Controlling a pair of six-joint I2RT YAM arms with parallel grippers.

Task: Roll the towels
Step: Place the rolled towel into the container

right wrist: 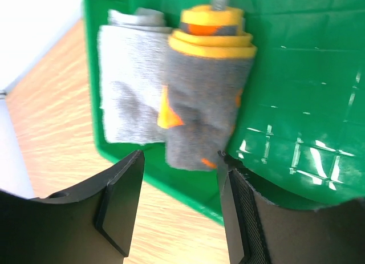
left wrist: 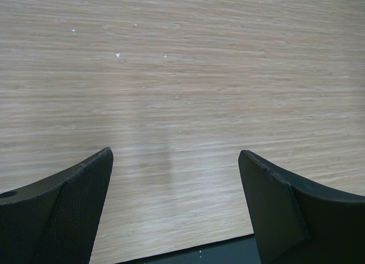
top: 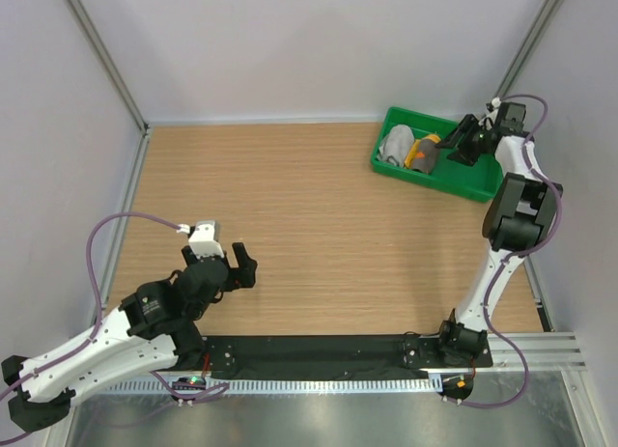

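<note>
Hanging part-open, right claw [right wrist: 179, 157] faces rolled orange towel [right wrist: 205, 98].

A tray [top: 456, 181] sits on the desk [top: 309, 225], upper right of the frame. Inside it, the left towel [top: 396, 144] touches the right towel [top: 423, 151].

Both towels are rolled and lie side by side, touching, in the green tray [top: 475, 180] at the table's far right. The plain light grey towel [right wrist: 128, 93] sits nearer the tray's wall. The orange-and-yellow patterned towel [right wrist: 208, 98] has its grey backing outward, with yellow layers showing at one end.
</note>
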